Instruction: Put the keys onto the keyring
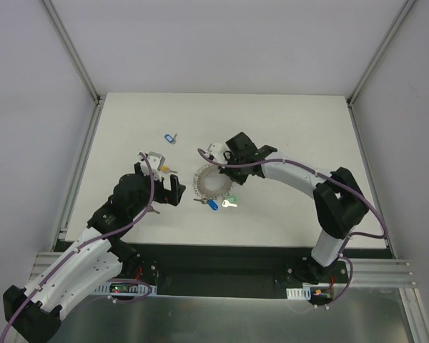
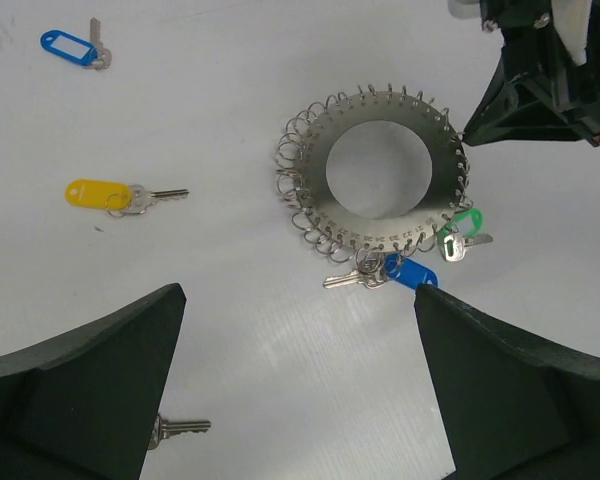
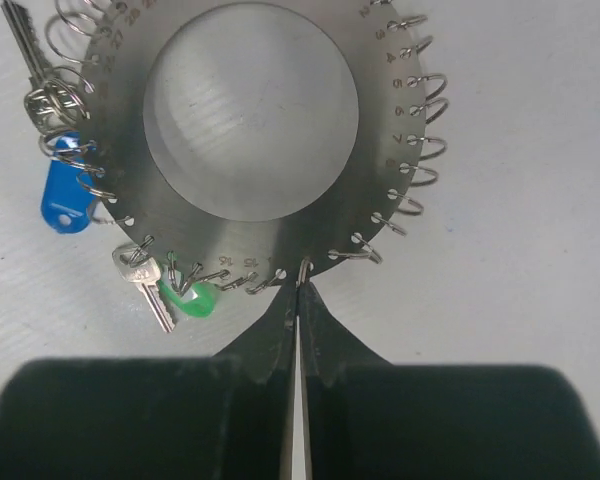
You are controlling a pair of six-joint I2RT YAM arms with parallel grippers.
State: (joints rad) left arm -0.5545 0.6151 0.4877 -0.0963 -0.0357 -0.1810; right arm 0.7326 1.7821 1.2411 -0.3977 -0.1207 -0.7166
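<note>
The keyring [image 3: 380, 130] is a flat grey metal disc with a wide hole and small wire loops round its rim. My right gripper [image 3: 300, 290] is shut on one wire loop at the ring's near edge. A blue-headed key [image 3: 65, 195] and a green-headed key [image 3: 192, 298] hang from loops on the ring. In the left wrist view the keyring [image 2: 320, 200] lies ahead, with a loose yellow-headed key [image 2: 98, 194], a loose blue-headed key [image 2: 65, 43] and a bare metal key [image 2: 180, 427] on the table. My left gripper [image 2: 300, 295] is open over bare table, holding nothing.
From above, the keyring [image 1: 200, 187] lies mid-table between the left gripper [image 1: 173, 189] and the right gripper [image 1: 218, 168]. The loose blue-headed key [image 1: 170, 138] lies further back. White walls with metal rails enclose the table [image 1: 293, 136].
</note>
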